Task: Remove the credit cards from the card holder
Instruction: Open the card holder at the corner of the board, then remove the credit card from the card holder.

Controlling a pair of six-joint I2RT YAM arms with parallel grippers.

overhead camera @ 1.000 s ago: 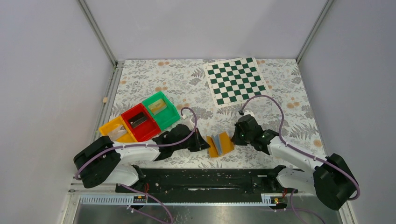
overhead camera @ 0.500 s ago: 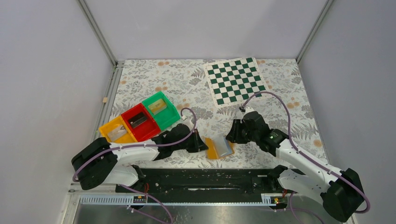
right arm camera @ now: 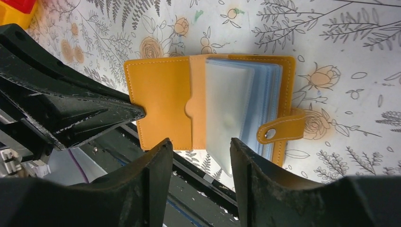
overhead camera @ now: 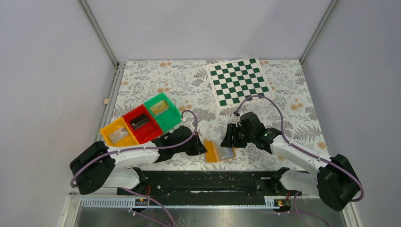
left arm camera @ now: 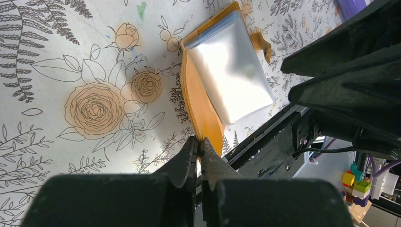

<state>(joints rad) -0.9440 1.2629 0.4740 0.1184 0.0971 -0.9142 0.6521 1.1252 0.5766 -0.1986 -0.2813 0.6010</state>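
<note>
We see the flowered table [overhead camera: 156, 80] with the chessboard [overhead camera: 239, 81] at its far right; the row of orange, red and green bins [overhead camera: 141, 122] sits at the left; the card holder [overhead camera: 218, 152] lies open at the near edge, between the arms, clear sleeves showing; our left gripper [left arm camera: 198, 146] pinches the edge of its orange cover, fingers together; our right gripper [right arm camera: 199, 151] hangs above the sleeves, jaws apart, holding nothing.
</note>
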